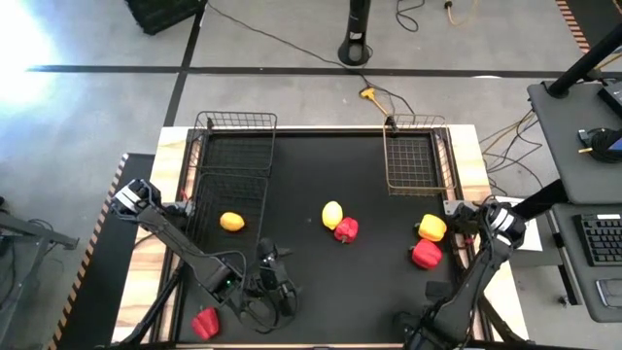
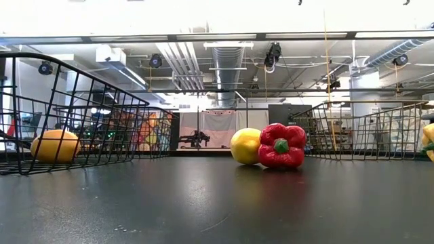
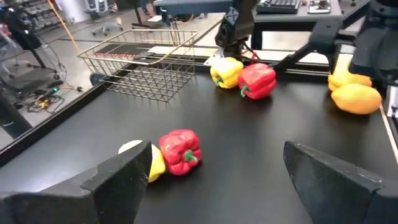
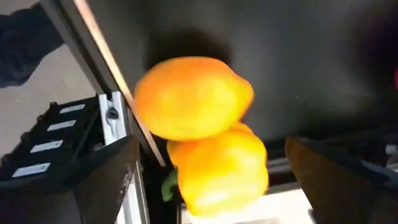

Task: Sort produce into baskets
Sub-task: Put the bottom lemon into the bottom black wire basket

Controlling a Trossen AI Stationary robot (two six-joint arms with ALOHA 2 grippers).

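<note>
While the right gripper [image 4: 205, 180] hangs over the table's right edge with its dark fingers spread wide and gripping nothing, a glossy yellow bell pepper [image 4: 217, 171] sits directly beneath it, apparently free, with a smooth orange-yellow oval fruit [image 4: 189, 96] touching it. Seen from above, a lumpy red pepper [image 1: 426, 255] lies well behind that spot. At mid-table a yellow lemon-like oval [image 1: 332, 214] rests against a second red pepper [image 1: 346, 229]. An orange oval [image 1: 231, 222] already lies inside the long dark wire-mesh basket [image 1: 233, 146] on the left, while the smaller brass-toned wire basket [image 1: 418, 156] at the far right holds nothing visible. The left gripper [image 3: 214, 180], near the front of the table, stands wide open and empty, facing the middle pair; a third red pepper [image 1: 205, 323] sits at the front left corner. Sorting looks barely begun. The next move probably calls for either arm to close on a loose piece and carry it to its basket.
</note>
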